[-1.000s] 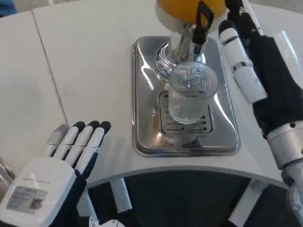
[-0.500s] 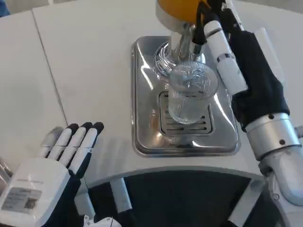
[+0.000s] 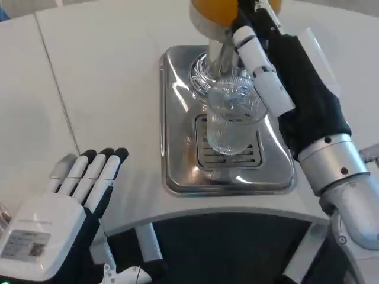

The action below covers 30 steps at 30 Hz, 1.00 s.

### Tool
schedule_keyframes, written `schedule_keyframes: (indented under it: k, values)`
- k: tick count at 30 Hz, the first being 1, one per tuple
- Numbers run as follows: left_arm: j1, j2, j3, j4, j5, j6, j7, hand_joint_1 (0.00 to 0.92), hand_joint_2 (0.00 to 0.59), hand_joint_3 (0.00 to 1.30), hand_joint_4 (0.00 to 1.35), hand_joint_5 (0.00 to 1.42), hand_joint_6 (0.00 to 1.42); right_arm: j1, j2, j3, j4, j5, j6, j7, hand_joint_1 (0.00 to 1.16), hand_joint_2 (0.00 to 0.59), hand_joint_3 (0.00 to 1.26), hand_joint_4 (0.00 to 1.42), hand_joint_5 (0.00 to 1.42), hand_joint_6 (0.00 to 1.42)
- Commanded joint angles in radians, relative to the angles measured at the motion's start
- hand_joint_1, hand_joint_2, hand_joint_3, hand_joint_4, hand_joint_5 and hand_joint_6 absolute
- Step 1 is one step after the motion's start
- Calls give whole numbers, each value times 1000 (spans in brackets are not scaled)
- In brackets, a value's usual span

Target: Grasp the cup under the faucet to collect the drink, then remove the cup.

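Note:
A clear ribbed cup (image 3: 231, 121) stands upright on the drip grate (image 3: 204, 155) of the chrome tray (image 3: 177, 118), under the faucet (image 3: 218, 56) of a dispenser with an orange tank (image 3: 210, 9). My right hand (image 3: 284, 83) reaches in from the right. Its fingers (image 3: 254, 53) lie stretched out past the cup's right rim, up against the tap, and they cover the black lever. It holds nothing that I can see. My left hand (image 3: 65, 207) hovers above the table at the lower left, fingers straight, well away from the tray.
The white table (image 3: 106, 77) stretches left of the tray, with a seam line running down its left part. Its curved front edge passes just below the tray, and dark floor lies beyond it.
My right hand has swung left, from beside the dispenser to over the tap, hiding the black lever. The left hand has barely shifted. The cup has stayed in place.

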Motion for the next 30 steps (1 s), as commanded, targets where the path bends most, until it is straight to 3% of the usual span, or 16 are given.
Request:
schedule_keyframes:
  k: [1,9,13,18,23,26,30]
  values:
    - [8,-8,-2,12,-8,-7,-3,0,31,0,0,0,0,-5,-18,18,-37,4,37,25,0,567,0,0,0,0]
    - [10,-9,-3,12,-13,-12,0,0,31,0,0,0,0,-16,-80,56,-92,-49,120,59,0,558,0,0,0,0]
    - [12,-8,-4,11,-13,-15,0,0,32,0,0,0,0,-48,-152,97,-110,-111,150,111,0,549,0,0,0,0]
    - [15,-8,-5,8,-14,-18,0,0,32,0,0,0,0,-85,-228,146,-109,-204,171,168,0,534,0,0,0,0]
    - [8,-8,-5,12,-15,-16,0,0,32,0,0,0,4,-116,-313,241,-117,-355,160,252,0,531,0,0,0,0]
    - [3,-11,-7,14,-14,-14,1,0,31,0,0,0,7,-123,-333,275,-126,-437,158,295,0,530,0,0,0,0]
    - [-16,-22,-10,23,-24,-3,-5,0,29,0,0,0,9,-127,-340,287,-138,-524,151,350,0,536,4,0,0,0]
